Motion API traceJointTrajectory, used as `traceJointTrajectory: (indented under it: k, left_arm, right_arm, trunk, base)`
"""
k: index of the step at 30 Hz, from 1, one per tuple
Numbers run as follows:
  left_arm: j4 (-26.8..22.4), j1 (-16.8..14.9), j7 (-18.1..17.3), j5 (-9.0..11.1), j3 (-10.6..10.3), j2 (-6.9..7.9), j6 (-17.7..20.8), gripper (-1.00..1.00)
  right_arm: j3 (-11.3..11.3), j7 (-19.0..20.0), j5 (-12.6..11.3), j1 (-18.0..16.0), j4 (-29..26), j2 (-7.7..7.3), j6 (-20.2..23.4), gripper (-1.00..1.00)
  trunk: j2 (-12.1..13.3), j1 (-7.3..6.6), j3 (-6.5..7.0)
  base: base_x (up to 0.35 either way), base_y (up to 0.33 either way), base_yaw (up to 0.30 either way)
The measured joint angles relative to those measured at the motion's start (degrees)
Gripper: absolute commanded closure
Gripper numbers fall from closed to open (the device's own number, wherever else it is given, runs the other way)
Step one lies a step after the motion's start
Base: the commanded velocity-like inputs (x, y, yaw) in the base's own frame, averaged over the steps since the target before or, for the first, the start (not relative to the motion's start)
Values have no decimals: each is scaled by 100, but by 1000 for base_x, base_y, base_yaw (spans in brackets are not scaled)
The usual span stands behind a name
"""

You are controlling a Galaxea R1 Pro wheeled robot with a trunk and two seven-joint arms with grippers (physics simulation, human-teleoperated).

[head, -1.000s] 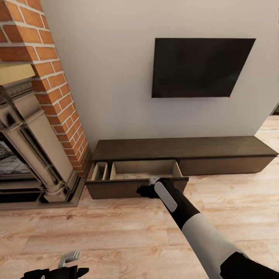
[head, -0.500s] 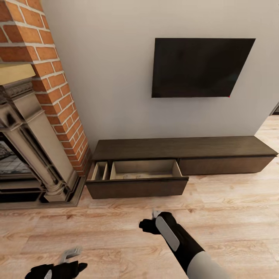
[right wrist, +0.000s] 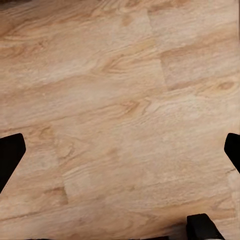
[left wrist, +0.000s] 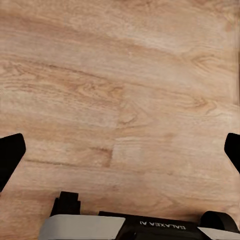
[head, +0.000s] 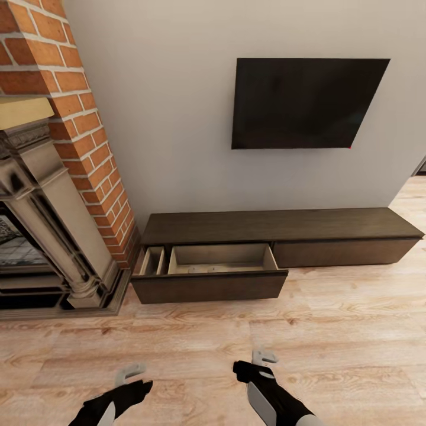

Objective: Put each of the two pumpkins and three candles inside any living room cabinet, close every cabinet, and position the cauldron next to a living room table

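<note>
- Since a second ago the right arm has drawn back from the front of the pulled-out drawer; the right gripper (head: 263,359) now hangs low over the floor (head: 331,331), well short of the cabinet (head: 284,228). The left gripper (head: 131,374) has come up a little beside it.
- Both grippers are released and hold nothing: each wrist view looks straight down between widely spread dark fingertips (left wrist: 11,155) at bare wooden boards.
- At the cabinet's left end, by the brick chimney (head: 71,118), the drawer (head: 210,287) stands fully out, showing its pale interior. Two small pale round shapes (head: 202,270) lie on the floor of its larger compartment, against the front wall; they may be candles, but they are too small to tell. A narrow side compartment sits just beside, at the drawer's left end.
- No pumpkin can be made out in the drawer from this angle; the front panel hides part of its floor.
- My reading: the drawer is left open on purpose so further items can be dropped in, and the arms are tucked low for driving off to fetch them.
- Closing the drawer and placing the cauldron appear not yet done.
</note>
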Motion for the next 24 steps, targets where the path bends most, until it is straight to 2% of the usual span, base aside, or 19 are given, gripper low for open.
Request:
traceJointTrajectory:
  k: [4, 6, 7, 8, 9, 11, 14, 18, 21, 24]
  left_arm:
    - [228, 8, 125, 20, 13, -11, -740, -100]
    - [314, 13, 389, 24, 16, -13, -1037, -100]
    - [341, 14, 684, 35, 12, -17, -1173, -100]
    - [347, 14, 785, 41, 6, -20, -1209, -100]
    - [365, 18, 1004, 47, -6, -54, -1309, -100]
    - [456, 29, 1184, 15, -18, -170, -1600, -100]
    - [599, 44, 1249, -23, -25, -239, -1939, -100]
    - [703, 65, 1266, -49, -32, -257, -2083, -100]
    - [719, 79, 1269, -55, -33, -260, -2147, -100]
    - [740, 93, 1265, -44, -34, -261, -2374, -100]
  right_arm:
    - [80, 152, 45, 1, 701, -33, -741, -100]
    - [197, 170, 47, 0, 943, -45, -1063, -100]
    - [275, 177, 47, 0, 1026, -47, -1209, -100]
    - [298, 180, 48, 0, 1045, -47, -1244, -100]
    - [345, 184, 46, 0, 1079, -43, -1306, -100]
    - [383, 187, 42, 0, 1103, -36, -1355, -100]
    - [396, 188, 37, 0, 1112, -36, -1380, -100]
    - [401, 238, 30, 0, 1115, -36, -1392, -100]
    - [402, 450, 27, 0, 1115, -45, -1438, -100]
    - [403, 692, 23, 17, 1168, -55, -1716, -100]
  trunk:
    - [0, 0, 0]
    - [0, 0, 0]
    - [0, 0, 0]
    - [0, 0, 0]
    - [0, 0, 0]
    - [0, 0, 0]
    - [-39, 22, -18]
    - [-200, 109, -90]
    - [-320, 175, -143]
    - [-441, 241, -197]
  base:
    - [0, 0, 0]
    - [0, 0, 0]
    - [0, 0, 0]
    - [0, 0, 0]
    - [0, 0, 0]
    - [0, 0, 0]
    - [0, 0, 0]
    - [0, 0, 0]
    - [0, 0, 0]
    - [0, 0, 0]
